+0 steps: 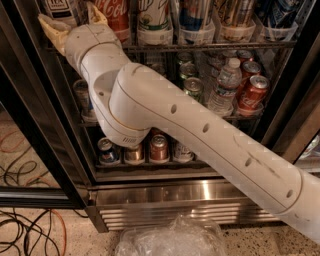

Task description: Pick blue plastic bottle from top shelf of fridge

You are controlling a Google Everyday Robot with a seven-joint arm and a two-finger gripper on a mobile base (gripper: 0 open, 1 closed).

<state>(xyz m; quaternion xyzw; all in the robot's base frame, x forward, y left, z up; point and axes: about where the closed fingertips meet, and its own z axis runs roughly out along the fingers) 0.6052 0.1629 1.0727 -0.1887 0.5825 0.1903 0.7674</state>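
The fridge stands open in front of me, with bottles in clear holders along its top shelf. At the shelf's far left only the lower part of the blue plastic bottle shows, a white label with dark lettering; the frame's top edge cuts off the rest. My gripper is raised to that bottle with its tan fingers spread on either side of it, open. My thick white arm crosses the view from lower right to upper left and hides part of the middle rack.
A red Coca-Cola bottle stands just right of the gripper, followed by several more bottles. A small water bottle and red cans fill the middle rack. The black door frame is at left. A plastic bag and cables lie on the floor.
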